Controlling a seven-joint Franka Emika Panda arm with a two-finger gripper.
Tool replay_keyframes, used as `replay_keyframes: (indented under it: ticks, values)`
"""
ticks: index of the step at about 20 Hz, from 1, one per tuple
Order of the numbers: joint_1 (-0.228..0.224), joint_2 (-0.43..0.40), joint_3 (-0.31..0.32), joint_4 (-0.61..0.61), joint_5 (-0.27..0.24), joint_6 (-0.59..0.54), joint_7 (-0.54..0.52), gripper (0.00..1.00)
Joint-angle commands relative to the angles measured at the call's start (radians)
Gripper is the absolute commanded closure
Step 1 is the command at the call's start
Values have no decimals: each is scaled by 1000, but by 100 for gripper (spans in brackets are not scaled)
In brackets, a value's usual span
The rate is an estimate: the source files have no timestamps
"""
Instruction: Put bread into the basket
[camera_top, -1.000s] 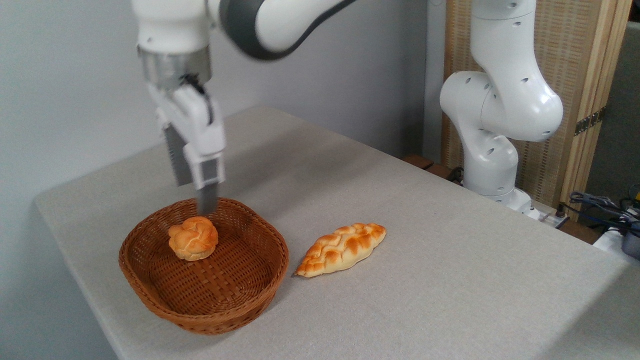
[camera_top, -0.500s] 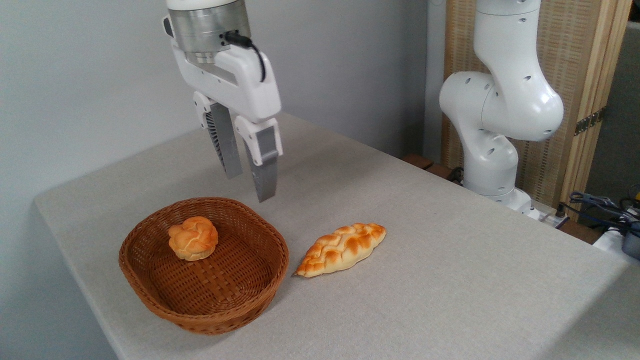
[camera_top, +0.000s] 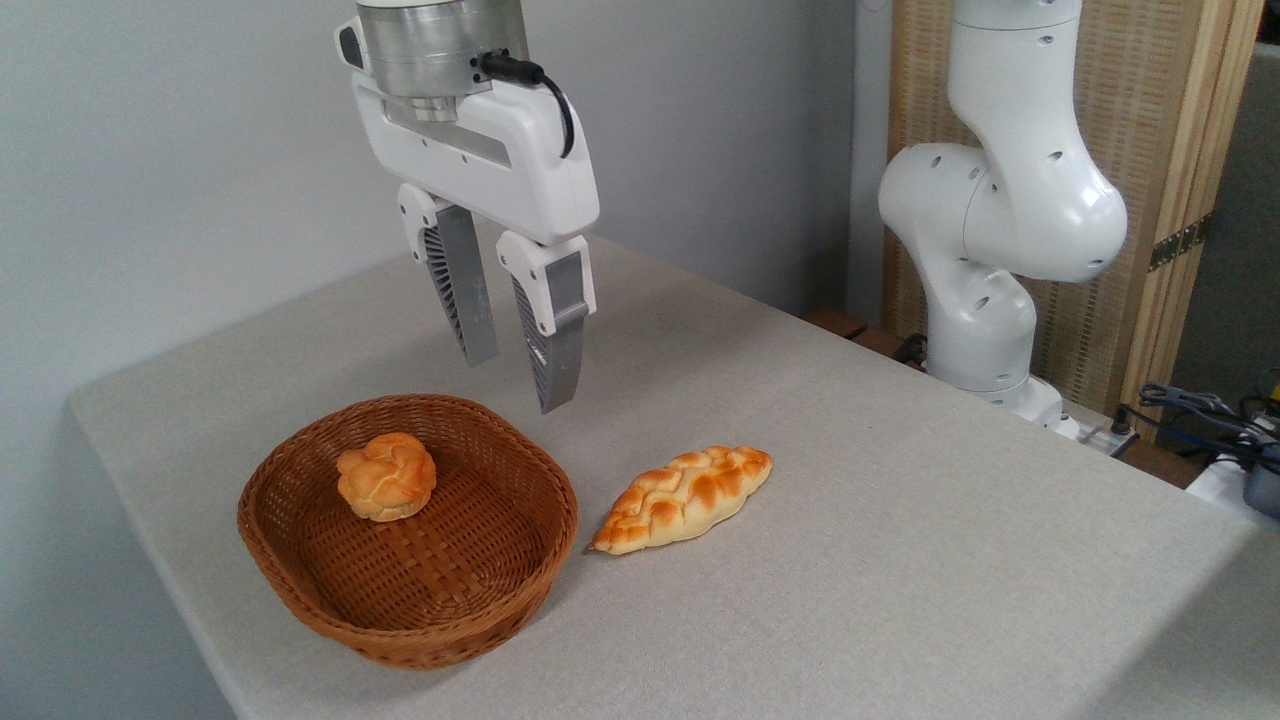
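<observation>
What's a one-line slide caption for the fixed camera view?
Round golden knotted bun rests inside brown woven wicker basket; open two-finger gripper hangs empty above.

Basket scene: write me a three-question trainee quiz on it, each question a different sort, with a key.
1. True or false: the bread lies inside the basket.
2. Where is the braided loaf? A) in the basket B) on the table, right of the basket C) between the fingers
3. Fill in: the gripper hangs above the basket's far rim, open and holding ____.

Key: 1 true; 2 B; 3 nothing.
</observation>
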Motion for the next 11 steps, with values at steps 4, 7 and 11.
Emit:
replay_keyframes:
  ticks: [4, 7, 11]
  values:
    - [-41, -5, 48, 14, -4, -28, 1, 0]
    - [-41, -5, 42, 13, -7, -28, 1, 0]
    - [-42, -5, 29, 10, -21, -30, -2, 0]
